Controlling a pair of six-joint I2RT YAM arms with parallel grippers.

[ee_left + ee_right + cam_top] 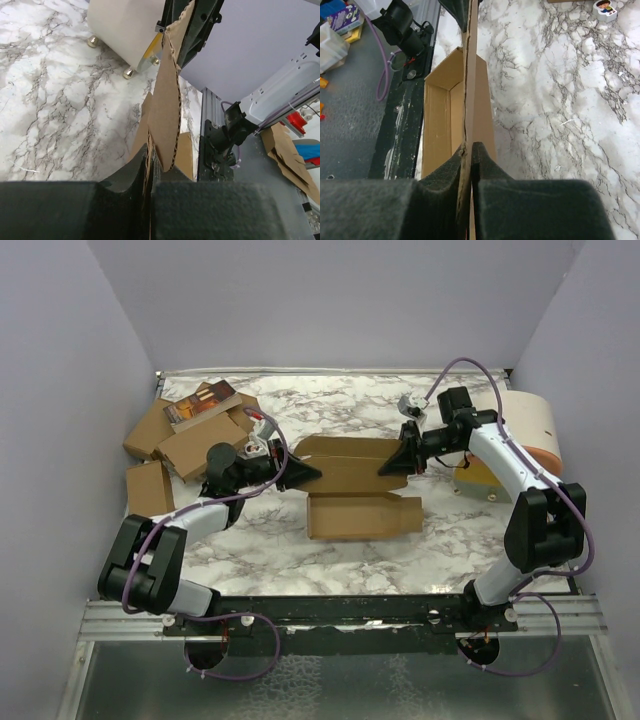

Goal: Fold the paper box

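Top external view first: the paper box (362,516) sits around mid-frame on the marble table (330,405). Its open tray part lies flat, with a big panel standing up just behind it. The left gripper (312,473) reaches in from the left and is clamped on the left end of that panel. The right gripper (386,468) reaches in from the right and has its pads around the opposite end, so the panel spans between the two.

Left wrist view backs that up: the left gripper (150,167) has its pads squeezed together at the bottom of the frame with the thin brown card (167,110) edge-on between them, running up to the other gripper at the top. The white cylinder (125,25) is in the upper left of that shot.

Right wrist view is much the same, but the right gripper (468,152) is slightly open around the sheet, which runs up the middle, with the box's tray (445,115) just left of it.

Back in the top view, a heap of brown cartons (185,440) is at the upper left and the white cylinder (525,425) is at the right edge.
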